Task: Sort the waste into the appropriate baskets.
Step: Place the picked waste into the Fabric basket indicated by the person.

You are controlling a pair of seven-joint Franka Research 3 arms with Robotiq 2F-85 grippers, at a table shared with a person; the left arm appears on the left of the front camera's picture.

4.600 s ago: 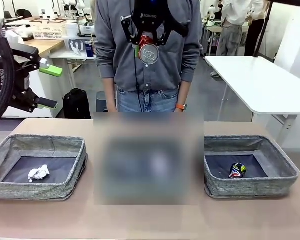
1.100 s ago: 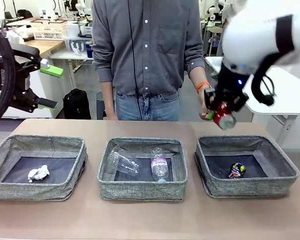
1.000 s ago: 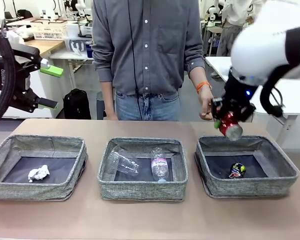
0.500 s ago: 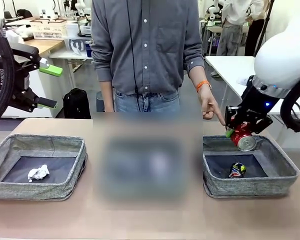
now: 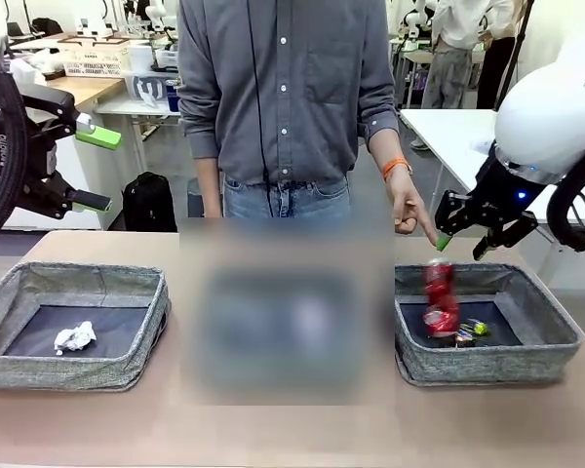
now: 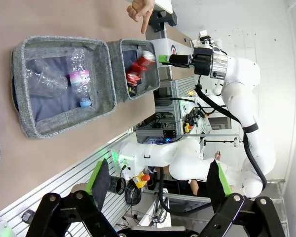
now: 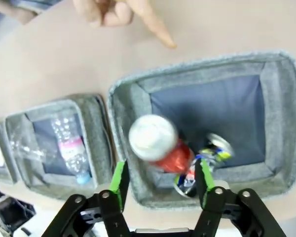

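Red can (image 5: 439, 297) motion-blurred, dark can (image 5: 465, 332) half hidden (behind it)

Grey woven fabric with dark flat bottoms is seen on the left basket (image 5: 78, 327), the middle basket (image 6: 64, 84) and the right basket (image 5: 487, 336). A crumpled white tissue (image 5: 75, 337) is shown in the left one. A red can (image 5: 439, 297) with a silver end is seen above a dark can (image 7: 207, 158) marked blue, yellow and red. A clear bottle (image 6: 78, 79) carries a pink label and blue cap, beside a clear plastic cup (image 6: 44, 76). The right gripper (image 5: 473, 234) and the left gripper (image 6: 158, 185) are black with green pads on white arms. The person's shirt (image 5: 283, 88) is grey, the wristband (image 5: 396, 167) orange. The tabletop (image 5: 292, 429) is tan.
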